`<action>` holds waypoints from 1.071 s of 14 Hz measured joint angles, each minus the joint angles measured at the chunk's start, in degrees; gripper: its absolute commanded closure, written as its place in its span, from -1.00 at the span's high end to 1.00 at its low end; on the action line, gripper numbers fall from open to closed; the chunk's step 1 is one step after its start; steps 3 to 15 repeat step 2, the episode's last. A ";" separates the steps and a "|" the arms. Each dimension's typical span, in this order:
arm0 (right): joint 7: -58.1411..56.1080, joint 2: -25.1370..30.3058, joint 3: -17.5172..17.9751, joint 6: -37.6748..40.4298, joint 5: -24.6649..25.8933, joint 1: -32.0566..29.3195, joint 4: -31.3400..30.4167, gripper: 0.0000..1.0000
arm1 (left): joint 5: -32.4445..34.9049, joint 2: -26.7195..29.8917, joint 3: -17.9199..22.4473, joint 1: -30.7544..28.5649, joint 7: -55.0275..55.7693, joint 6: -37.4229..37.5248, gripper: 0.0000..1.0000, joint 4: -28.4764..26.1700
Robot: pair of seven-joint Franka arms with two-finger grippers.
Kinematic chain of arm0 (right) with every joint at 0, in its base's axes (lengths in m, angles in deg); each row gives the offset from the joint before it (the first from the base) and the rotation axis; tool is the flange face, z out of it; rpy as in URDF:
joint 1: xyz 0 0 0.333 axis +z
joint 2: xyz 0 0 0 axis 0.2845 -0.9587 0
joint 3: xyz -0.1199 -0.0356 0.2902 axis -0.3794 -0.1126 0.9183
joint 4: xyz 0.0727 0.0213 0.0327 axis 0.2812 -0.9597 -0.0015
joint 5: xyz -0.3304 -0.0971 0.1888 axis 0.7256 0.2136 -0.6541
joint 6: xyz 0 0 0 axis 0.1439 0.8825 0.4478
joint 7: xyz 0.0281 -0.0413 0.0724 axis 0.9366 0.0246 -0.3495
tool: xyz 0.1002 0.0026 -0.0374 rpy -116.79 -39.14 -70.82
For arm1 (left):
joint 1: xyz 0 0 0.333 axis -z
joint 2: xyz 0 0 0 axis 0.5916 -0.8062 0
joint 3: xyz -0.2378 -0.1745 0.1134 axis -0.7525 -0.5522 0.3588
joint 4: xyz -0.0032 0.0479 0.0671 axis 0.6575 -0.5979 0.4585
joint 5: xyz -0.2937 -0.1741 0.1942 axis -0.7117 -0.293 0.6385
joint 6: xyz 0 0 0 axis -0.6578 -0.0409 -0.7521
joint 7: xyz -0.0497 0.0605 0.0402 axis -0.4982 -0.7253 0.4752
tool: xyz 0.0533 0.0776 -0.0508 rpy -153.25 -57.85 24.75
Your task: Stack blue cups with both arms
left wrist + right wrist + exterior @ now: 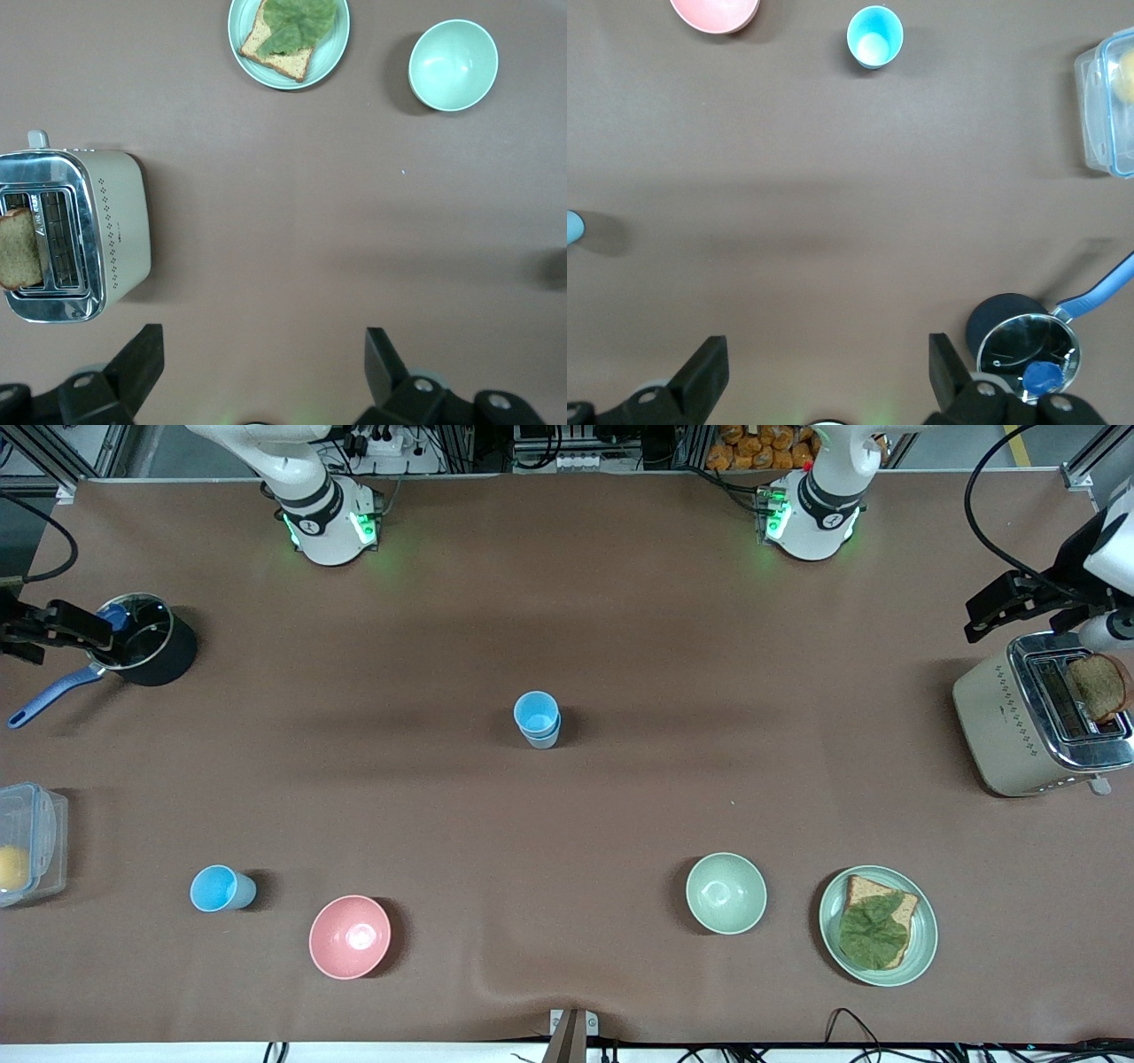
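A stack of blue cups (pixel 538 720), one nested in another, stands upright at the table's middle. Its edge shows in the right wrist view (pixel 571 227). A single blue cup (pixel 218 888) stands upright nearer the front camera toward the right arm's end, beside the pink bowl (pixel 349 936). This cup also shows in the right wrist view (pixel 874 36). My right gripper (pixel 78 629) is open and empty, up in the air beside the black pot (pixel 144 640); its jaws show in the right wrist view (pixel 824 372). My left gripper (pixel 1003 607) is open and empty, above the toaster (pixel 1036 717); its jaws show in the left wrist view (pixel 264 363).
A pale green bowl (pixel 726 892) and a green plate (pixel 921 943) with bread and lettuce sit near the front camera toward the left arm's end. The toaster holds a bread slice (pixel 1099 685). A clear plastic box (pixel 31 840) lies at the right arm's end.
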 measured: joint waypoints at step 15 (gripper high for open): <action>0.08 0.00 -0.32 0.01 -0.13 0.05 0.20 1.00 | 0.00 0.00 0.01 0.17 0.00 0.42 1.00 0.20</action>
